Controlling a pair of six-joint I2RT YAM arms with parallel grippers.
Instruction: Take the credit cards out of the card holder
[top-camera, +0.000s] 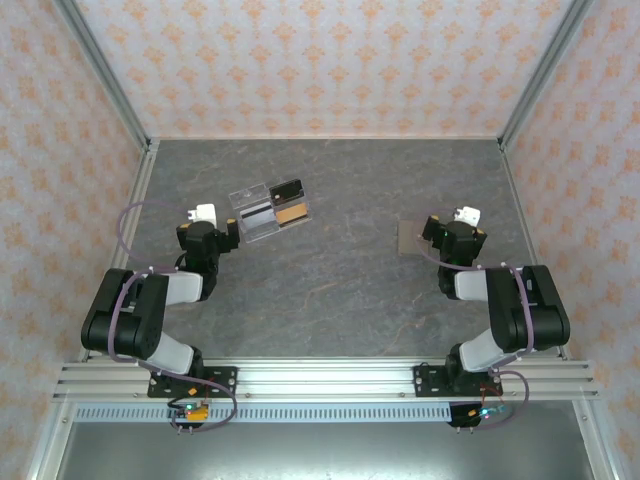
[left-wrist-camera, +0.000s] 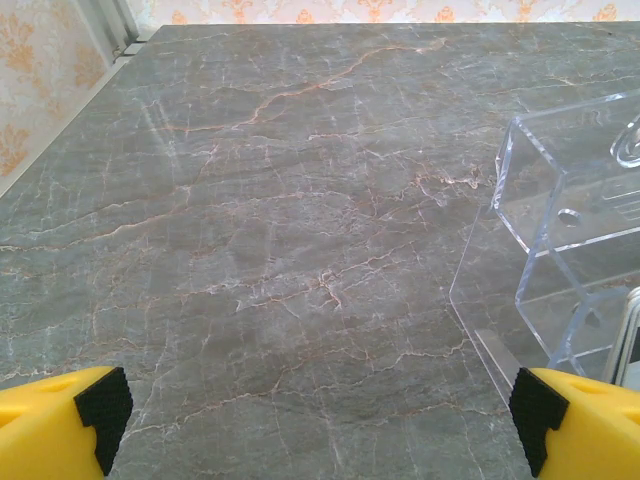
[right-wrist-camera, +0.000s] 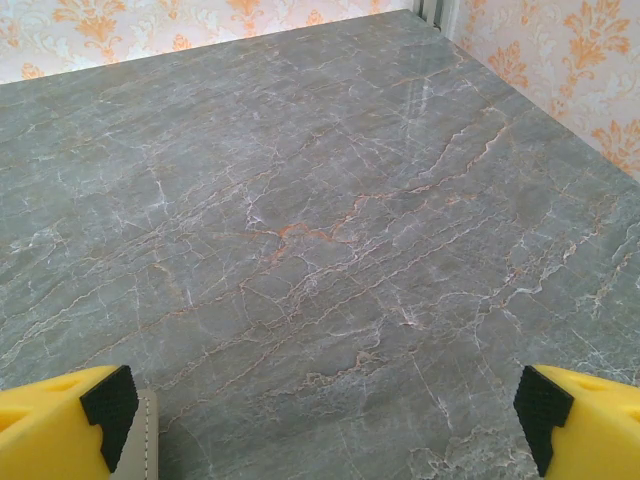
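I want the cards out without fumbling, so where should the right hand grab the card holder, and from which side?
The card holder lies flat and thin on the table, offering no upright side. So probably take its left edge, clear of the open right hand, coming from above with one finger sliding under.

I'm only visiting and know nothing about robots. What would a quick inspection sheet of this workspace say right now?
Surface: grey veined table, flat, no spills seen.
Job's things: card holder lies flat beside the right pincer; no cards seen outside it.
Clutter: clear plastic tray holding black and tan pieces, close to the left pincer.
Pincers: both open, holding nothing.
Cables: purple cables loop along both arms.
Surroundings: orange-patterned walls and metal frame posts.
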